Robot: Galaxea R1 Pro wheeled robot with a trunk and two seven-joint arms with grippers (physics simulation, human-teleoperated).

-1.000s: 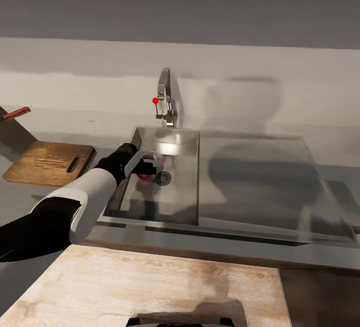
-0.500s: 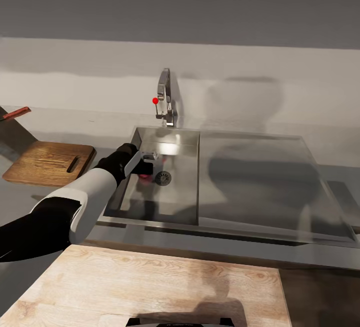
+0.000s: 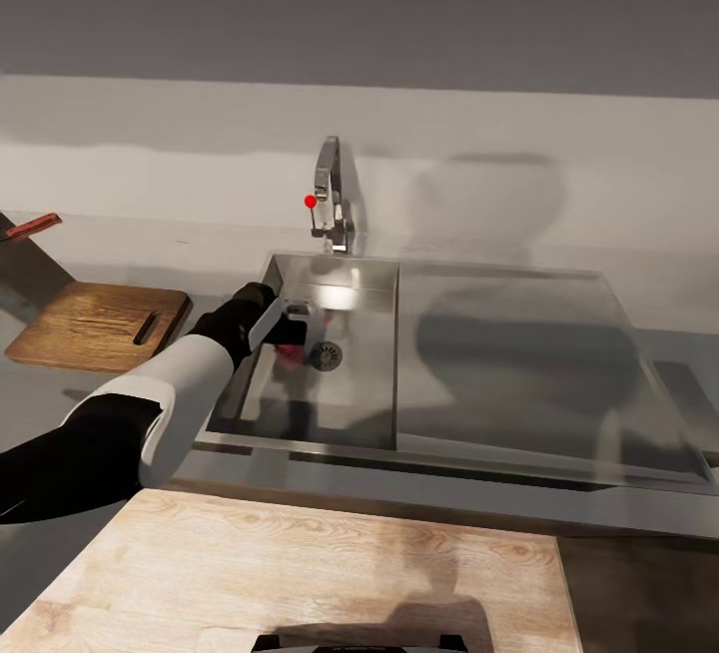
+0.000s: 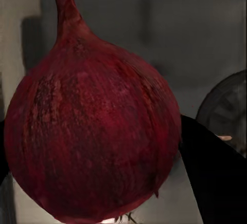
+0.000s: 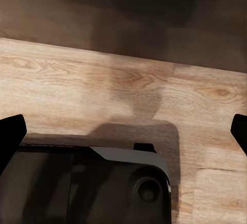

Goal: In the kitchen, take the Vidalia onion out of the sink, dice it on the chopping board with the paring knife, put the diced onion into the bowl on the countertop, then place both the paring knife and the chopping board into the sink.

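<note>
The onion (image 4: 92,131), dark red with a pointed tip, sits between the black fingers (image 4: 211,178) of my left gripper, which press against both its sides. In the head view the left gripper (image 3: 293,341) reaches down into the sink basin (image 3: 350,403), shut on the onion (image 3: 292,355), of which a red sliver shows beside the drain (image 3: 326,355). The wooden chopping board (image 3: 100,326) lies on the counter left of the sink. A red-handled thing (image 3: 30,226), perhaps the knife, sticks out at the far left edge. My right gripper (image 5: 123,131) is open over a light wooden surface.
A faucet (image 3: 330,194) with a red lever stands behind the basin. A steel draining board (image 3: 509,363) stretches right of it. A light wooden top (image 3: 300,573) lies close in front of me, with my dark base (image 5: 87,183) under the right gripper.
My left gripper has risen a little inside the basin, and more of the red onion shows beneath it. The camera has stayed still.
</note>
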